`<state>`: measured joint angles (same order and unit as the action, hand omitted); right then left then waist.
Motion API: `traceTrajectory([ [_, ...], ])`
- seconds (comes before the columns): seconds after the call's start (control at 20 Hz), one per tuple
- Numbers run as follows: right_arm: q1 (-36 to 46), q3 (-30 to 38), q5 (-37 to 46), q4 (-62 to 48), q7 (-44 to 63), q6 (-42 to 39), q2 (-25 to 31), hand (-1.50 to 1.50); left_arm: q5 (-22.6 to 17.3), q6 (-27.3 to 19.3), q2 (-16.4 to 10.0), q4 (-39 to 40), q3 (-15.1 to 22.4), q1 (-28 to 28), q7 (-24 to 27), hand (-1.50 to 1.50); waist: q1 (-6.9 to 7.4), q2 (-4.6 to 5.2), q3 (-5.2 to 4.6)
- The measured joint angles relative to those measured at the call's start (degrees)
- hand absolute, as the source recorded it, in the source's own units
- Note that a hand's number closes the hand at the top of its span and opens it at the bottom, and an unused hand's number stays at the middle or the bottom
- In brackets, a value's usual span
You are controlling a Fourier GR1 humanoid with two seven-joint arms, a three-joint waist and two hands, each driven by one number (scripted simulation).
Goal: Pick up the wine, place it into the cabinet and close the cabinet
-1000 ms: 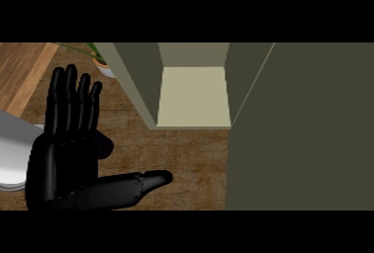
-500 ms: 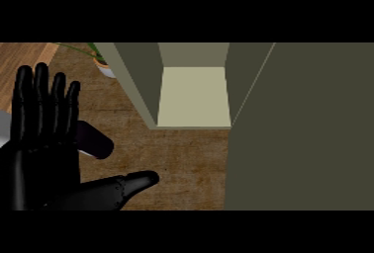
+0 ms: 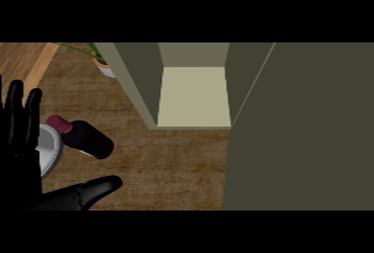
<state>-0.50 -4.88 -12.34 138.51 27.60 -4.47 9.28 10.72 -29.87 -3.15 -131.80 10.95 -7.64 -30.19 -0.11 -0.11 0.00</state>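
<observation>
Wine (image 3: 87, 140) just beside the straight-fingered left hand (image 3: 20, 170)

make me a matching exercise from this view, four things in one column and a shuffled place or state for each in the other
Things
1. wine bottle
2. left hand
3. cabinet
4. potted plant

Place or state
A. open, pale shelf showing
B. at the view's top, left of the cabinet
C. dark red, on the counter beside a grey plate
D. fingers straight, at the view's left edge

Pairs: 1-C, 2-D, 3-A, 4-B
</observation>
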Motion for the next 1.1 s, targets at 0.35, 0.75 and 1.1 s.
traceTrajectory([
  [0.35,-0.5,0.8,0.4,0.4,0.3,-0.5,0.0,-1.5,-5.8,3.0,-2.4,-1.0,-7.7,3.5,1.5,-1.5,-0.06,0.0,-0.02],
  [0.75,0.4,1.4,0.8,0.7,1.3,-0.4,-0.1,-1.5,-12.6,5.9,-2.6,3.1,-14.2,6.0,5.0,-1.5,-0.16,0.01,-0.03],
  [1.1,0.4,1.2,1.2,0.7,1.4,-0.8,-0.5,-1.5,-20.6,11.4,-2.1,8.6,-19.1,9.8,10.5,-1.5,-0.11,0.0,-0.04],
])
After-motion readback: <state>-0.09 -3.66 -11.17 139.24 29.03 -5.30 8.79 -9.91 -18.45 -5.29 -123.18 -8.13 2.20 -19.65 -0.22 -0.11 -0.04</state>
